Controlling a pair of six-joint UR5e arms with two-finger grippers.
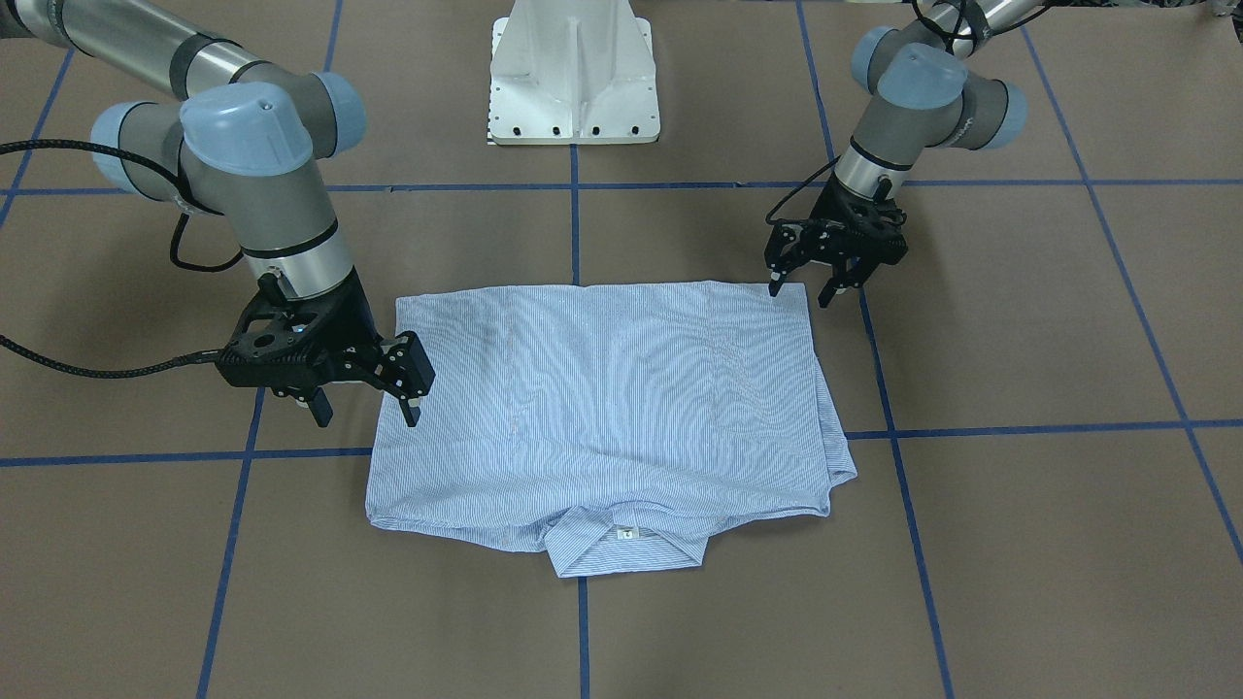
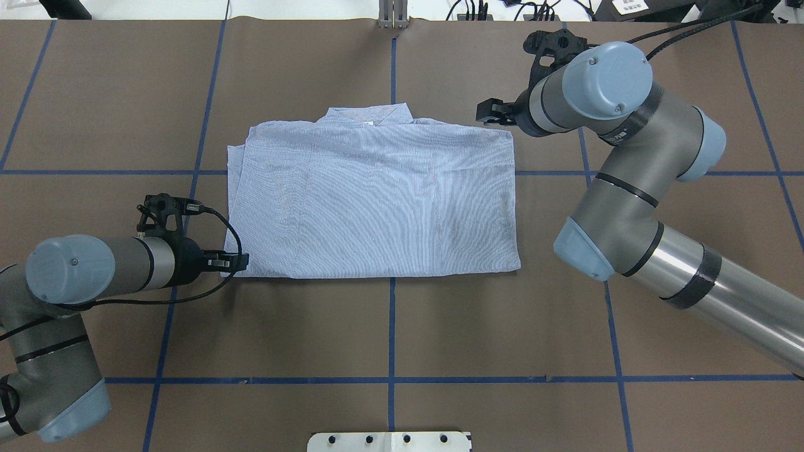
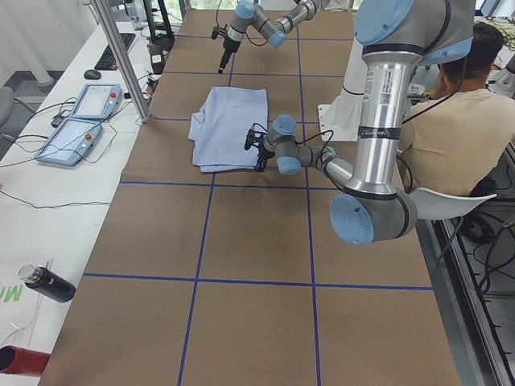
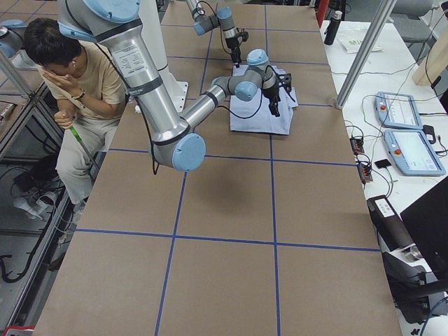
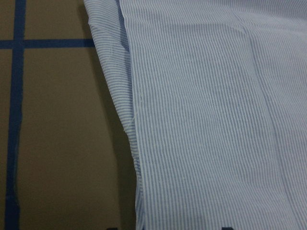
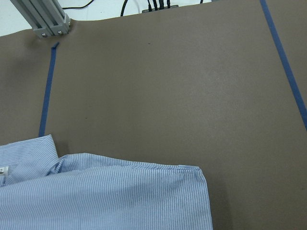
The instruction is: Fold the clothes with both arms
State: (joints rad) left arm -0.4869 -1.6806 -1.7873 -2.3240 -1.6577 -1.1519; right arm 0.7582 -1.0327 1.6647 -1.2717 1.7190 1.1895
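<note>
Shirt (image 1: 602,388) lies folded flat in the middle of the counter (image 1: 1020,544), collar (image 1: 621,549) on the far side. Left gripper (image 1: 800,289) is at its near-left corner, fingers (image 1: 827,291) spread, empty. Right gripper (image 1: 367,416) is by the far-right corner, also spread. The danger: a pinch catching only the top layer would peel the fold open.

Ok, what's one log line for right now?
shirt: folded, flat on table | left gripper: open, at shirt corner | right gripper: open, at shirt edge
</note>
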